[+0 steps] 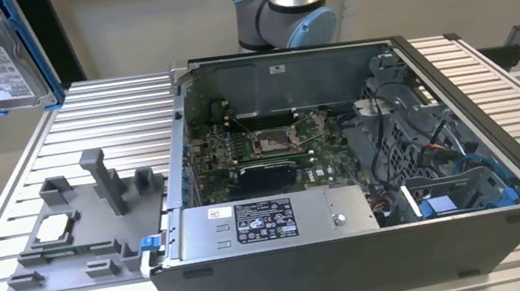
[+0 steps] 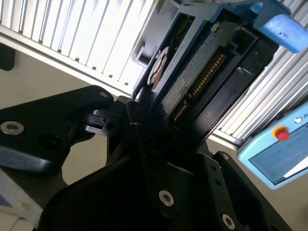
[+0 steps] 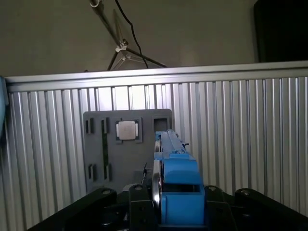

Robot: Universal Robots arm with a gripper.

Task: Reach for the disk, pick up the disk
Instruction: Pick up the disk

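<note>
While the hand (image 2: pixel 166 130) clamps the disk (image 2: pixel 192 77), exterior view shows its label (image 1: pixel 2 79).

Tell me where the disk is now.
In the exterior view's upper left, the disk is held in the gripper, raised clear of the table and grey fixture.

Soft, even light, with pale glare on the counter (image 1: pixel 106 105) slats. In the first wrist view the disk (image 3: pixel 179 192) is blurred up close.
</note>
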